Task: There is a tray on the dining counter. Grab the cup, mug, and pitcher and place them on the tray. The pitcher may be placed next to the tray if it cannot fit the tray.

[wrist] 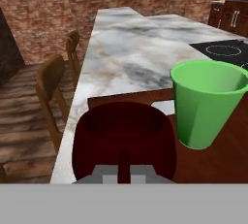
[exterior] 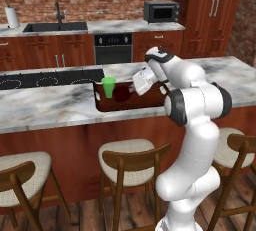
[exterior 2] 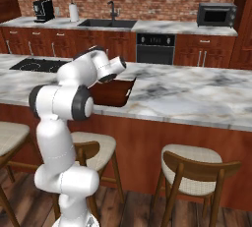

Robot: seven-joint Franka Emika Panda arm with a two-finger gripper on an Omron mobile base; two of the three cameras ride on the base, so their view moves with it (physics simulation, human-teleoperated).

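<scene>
Mug pinched by its handle, low over the tray.
Gripper fingers press nearly together on the thin handle, which keeps the maroon body hanging clear in front; it sits inside the tray just beside the green cup, on the dining counter, likely about to be released.

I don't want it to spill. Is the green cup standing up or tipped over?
Standing up. The green cup sits in the tray with its open mouth on top, beside the dark mug.
</scene>
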